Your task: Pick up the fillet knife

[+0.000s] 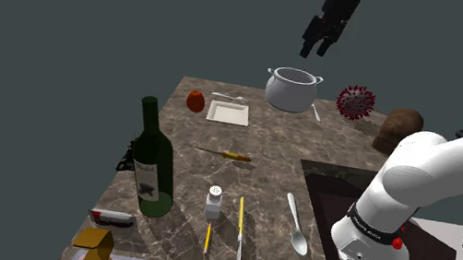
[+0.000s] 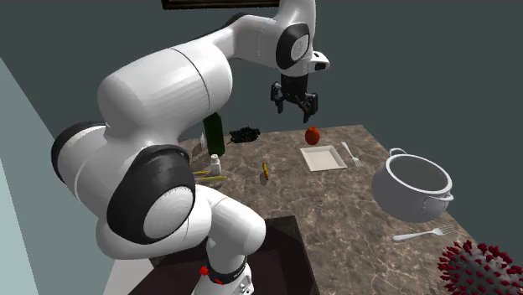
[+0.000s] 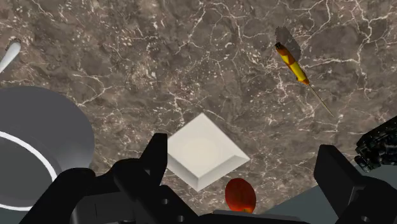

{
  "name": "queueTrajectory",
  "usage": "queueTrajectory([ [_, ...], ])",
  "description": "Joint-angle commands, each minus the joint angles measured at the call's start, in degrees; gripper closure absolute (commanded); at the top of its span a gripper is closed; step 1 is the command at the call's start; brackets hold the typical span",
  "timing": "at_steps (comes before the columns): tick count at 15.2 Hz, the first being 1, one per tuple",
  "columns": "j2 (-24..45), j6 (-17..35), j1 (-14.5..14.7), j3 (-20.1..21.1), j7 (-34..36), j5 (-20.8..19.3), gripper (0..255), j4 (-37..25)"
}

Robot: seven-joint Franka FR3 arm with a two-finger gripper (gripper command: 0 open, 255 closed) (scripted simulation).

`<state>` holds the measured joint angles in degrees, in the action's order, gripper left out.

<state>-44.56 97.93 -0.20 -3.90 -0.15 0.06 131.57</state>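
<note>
Fillet knife (image 1: pixel 238 246): taken to be the thin blade with the orange-and-yellow handle, though it is too slim to be sure. It lies flat on the marbled counter (image 1: pixel 283 146) near the middle in the shoulder view, beyond a white shaker (image 1: pixel 214 203) and a spoon (image 1: pixel 296 225). A green bottle (image 1: pixel 153 165) stands upright near the shaker. Farther off are a square white plate (image 3: pixel 205 151) with a red fruit (image 3: pixel 240 195) just beside it, then a grey pot (image 1: pixel 292 88). The gripper (image 1: pixel 318 45) hangs high over the plate's end of the counter, fingers wide apart and holding nothing, well apart from the knife.
</note>
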Motion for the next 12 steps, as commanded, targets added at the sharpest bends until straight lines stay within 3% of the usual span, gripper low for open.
queueTrajectory([
  [1, 0.00, 0.00, 0.00, 0.00, 0.00, 0.00, 0, 0.00],
  [12, 9.25, 19.45, 4.84, 4.46, -2.31, 0.62, 0, 11.27],
])
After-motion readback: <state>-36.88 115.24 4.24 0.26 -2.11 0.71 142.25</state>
